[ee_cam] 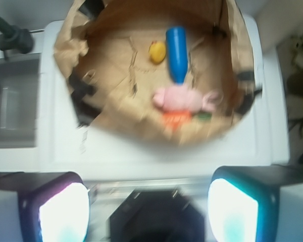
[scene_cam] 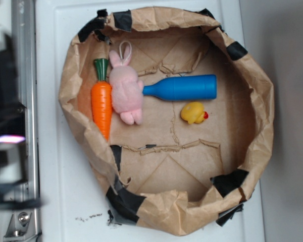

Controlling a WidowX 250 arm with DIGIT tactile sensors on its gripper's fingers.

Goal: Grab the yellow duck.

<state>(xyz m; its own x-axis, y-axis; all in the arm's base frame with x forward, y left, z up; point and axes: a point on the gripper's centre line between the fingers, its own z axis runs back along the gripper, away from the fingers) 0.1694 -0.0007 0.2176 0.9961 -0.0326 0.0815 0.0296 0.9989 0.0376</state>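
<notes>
Glowing pale fingertips (ee_cam: 64, 212) of the gripper (ee_cam: 149, 212) stand spread wide apart at the bottom of the wrist view, grasping nothing, well short of the paper basket (ee_cam: 121, 128). Beyond its near rim lie the carrot (ee_cam: 175, 118), then the pink bunny (ee_cam: 184, 99), then the blue bottle (ee_cam: 177, 53). Beside the bottle, towards the far wall, sits the yellow duck (ee_cam: 157, 51), untouched on the brown floor.
</notes>
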